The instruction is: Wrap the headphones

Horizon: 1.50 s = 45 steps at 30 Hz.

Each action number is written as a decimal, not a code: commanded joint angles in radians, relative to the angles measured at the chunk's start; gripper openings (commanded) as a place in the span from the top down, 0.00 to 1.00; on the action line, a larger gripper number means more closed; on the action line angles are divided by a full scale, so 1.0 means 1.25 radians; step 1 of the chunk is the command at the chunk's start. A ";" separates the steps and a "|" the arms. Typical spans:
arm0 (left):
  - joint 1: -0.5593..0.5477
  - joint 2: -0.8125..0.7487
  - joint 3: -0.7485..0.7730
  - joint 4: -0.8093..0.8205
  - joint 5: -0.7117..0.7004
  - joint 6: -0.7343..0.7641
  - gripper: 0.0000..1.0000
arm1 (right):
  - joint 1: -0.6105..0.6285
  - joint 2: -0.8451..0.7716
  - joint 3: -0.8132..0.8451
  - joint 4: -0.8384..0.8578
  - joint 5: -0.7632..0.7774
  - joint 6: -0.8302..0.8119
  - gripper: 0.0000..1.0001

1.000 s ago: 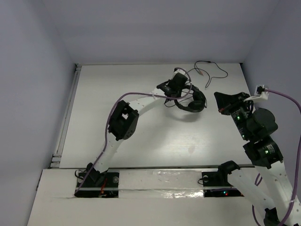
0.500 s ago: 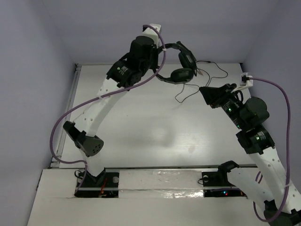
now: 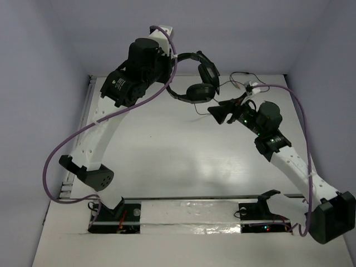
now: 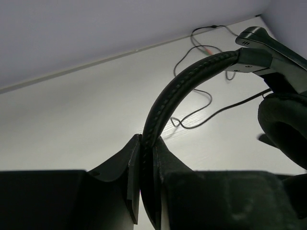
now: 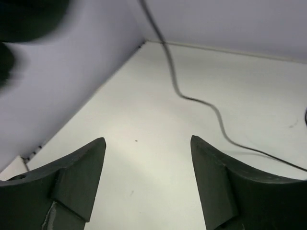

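The black headphones hang in the air above the back of the table, held by their curved headband. My left gripper is raised high and shut on that headband, which runs straight between its jaws. An earcup hangs at the right. The thin black cord trails down from the earcups to the table and loops toward the back right. My right gripper is just below and right of the earcups, open and holding nothing. The cord crosses the table ahead of it.
The white table is closed in by pale walls at the back and on both sides. A thick purple cable loops out from the left arm, and another arcs over the right arm. A metal rail runs along the table's left edge.
The left arm has lifted the headphones off the table and carried them up and left. The right arm has reached forward to the left, and its gripper has opened.
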 commanded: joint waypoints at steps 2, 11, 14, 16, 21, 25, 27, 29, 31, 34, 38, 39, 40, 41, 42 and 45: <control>-0.004 -0.078 0.040 0.068 0.079 -0.047 1.00 | 0.004 0.054 0.003 0.131 0.017 -0.053 0.20; -0.004 -0.081 0.086 0.073 0.133 -0.070 1.00 | 0.004 0.217 0.009 0.242 -0.150 -0.027 0.19; -0.004 -0.080 0.096 0.069 0.154 -0.078 1.00 | 0.004 0.253 0.012 0.249 -0.133 -0.027 0.20; -0.004 -0.084 0.100 0.078 0.187 -0.086 1.00 | 0.004 0.275 0.009 0.298 -0.101 -0.022 0.20; -0.004 -0.102 0.102 0.098 0.251 -0.112 1.00 | 0.004 0.395 0.052 0.398 -0.105 0.005 0.21; -0.004 -0.104 0.111 0.085 0.254 -0.115 1.00 | 0.004 0.420 0.069 0.402 -0.070 -0.012 0.19; -0.004 -0.104 0.111 0.087 0.256 -0.117 1.00 | 0.004 0.433 0.083 0.392 -0.076 -0.020 0.19; -0.004 -0.107 0.113 0.096 0.256 -0.121 1.00 | 0.004 0.459 0.084 0.394 -0.096 -0.015 0.23; -0.004 -0.103 0.124 0.104 0.261 -0.128 1.00 | 0.004 0.486 0.056 0.449 -0.095 0.008 0.24; 0.004 -0.093 0.164 0.110 0.269 -0.144 1.00 | 0.004 0.520 0.044 0.484 -0.108 0.028 0.27; 0.023 -0.083 0.181 0.120 0.275 -0.176 1.00 | 0.004 0.558 0.019 0.549 -0.128 0.076 0.41; 0.023 -0.085 0.174 0.123 0.259 -0.177 1.00 | 0.004 0.561 0.014 0.561 -0.133 0.091 0.45; 0.031 -0.089 0.161 0.138 0.248 -0.177 1.00 | 0.004 0.557 0.010 0.562 -0.142 0.098 0.49; 0.031 -0.096 0.127 0.149 0.239 -0.178 1.00 | 0.004 0.551 -0.008 0.570 -0.141 0.108 0.59; 0.031 -0.102 0.109 0.162 0.221 -0.180 1.00 | 0.004 0.533 -0.020 0.592 -0.141 0.126 0.63; 0.047 -0.119 0.056 0.214 0.186 -0.192 1.00 | 0.004 0.495 -0.075 0.597 -0.119 0.142 0.77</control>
